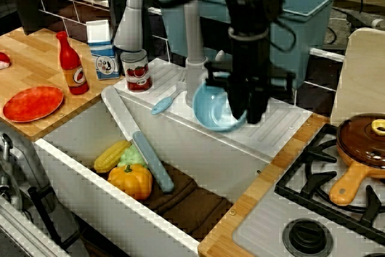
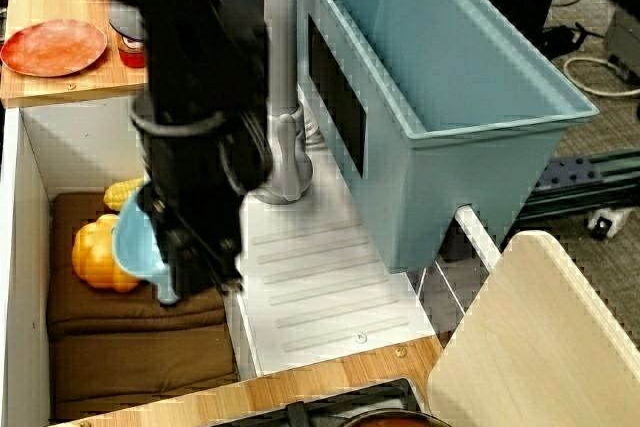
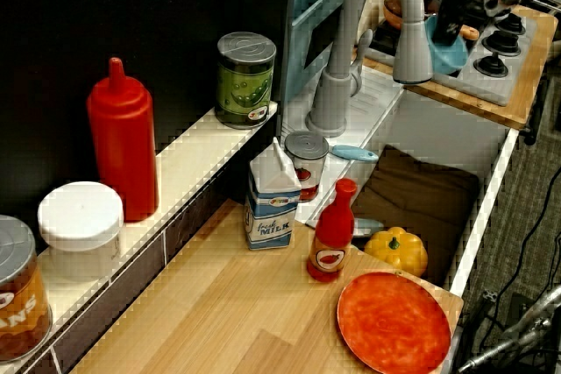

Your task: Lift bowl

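The gripper [image 1: 248,109] grips the bowl [image 1: 215,108] by its rim (tilted, above the drainboard edge); it could slip.

The black end effector [image 2: 190,257] grips the tilted light-blue bowl [image 2: 135,242] above the sink [image 2: 20,277].

The setting is a toy kitchen: a wooden counter [image 1: 36,64] with a milk carton, a sink basin [image 1: 180,167] with faucet [image 3: 351,59], a stove [image 1: 325,203] carrying a lidded pan [image 1: 361,148], and shelved groceries (cans).
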Available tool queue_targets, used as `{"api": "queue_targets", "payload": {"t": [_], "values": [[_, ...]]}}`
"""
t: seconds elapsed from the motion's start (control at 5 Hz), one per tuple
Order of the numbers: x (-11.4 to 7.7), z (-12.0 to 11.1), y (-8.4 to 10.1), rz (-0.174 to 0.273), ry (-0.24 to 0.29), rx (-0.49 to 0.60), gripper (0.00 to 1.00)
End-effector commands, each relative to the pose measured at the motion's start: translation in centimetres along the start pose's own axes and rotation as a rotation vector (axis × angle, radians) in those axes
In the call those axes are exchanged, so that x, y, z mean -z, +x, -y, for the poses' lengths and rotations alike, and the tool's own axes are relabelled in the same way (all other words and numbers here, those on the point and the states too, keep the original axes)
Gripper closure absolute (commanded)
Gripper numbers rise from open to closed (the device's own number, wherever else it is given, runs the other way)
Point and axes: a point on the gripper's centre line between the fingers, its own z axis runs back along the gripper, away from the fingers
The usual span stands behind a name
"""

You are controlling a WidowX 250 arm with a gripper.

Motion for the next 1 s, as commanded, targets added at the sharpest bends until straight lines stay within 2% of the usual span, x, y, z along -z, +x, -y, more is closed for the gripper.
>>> {"api": "queue_targets", "payload": {"t": [0.0, 0.4, 0.6, 0.8], "values": [[-8.3, -1.3, -3.1, 0.083, -0.099, 0.029, 1.00], [-12.7, -2.0, -5.9, 0.086, -0.156, 0.060, 1.00], [-14.4, -2.1, -8.7, 0.097, -0.188, 0.095, 1.00], [-16.0, -2.1, -10.5, 0.112, -0.213, 0.113, 1.00]]}}
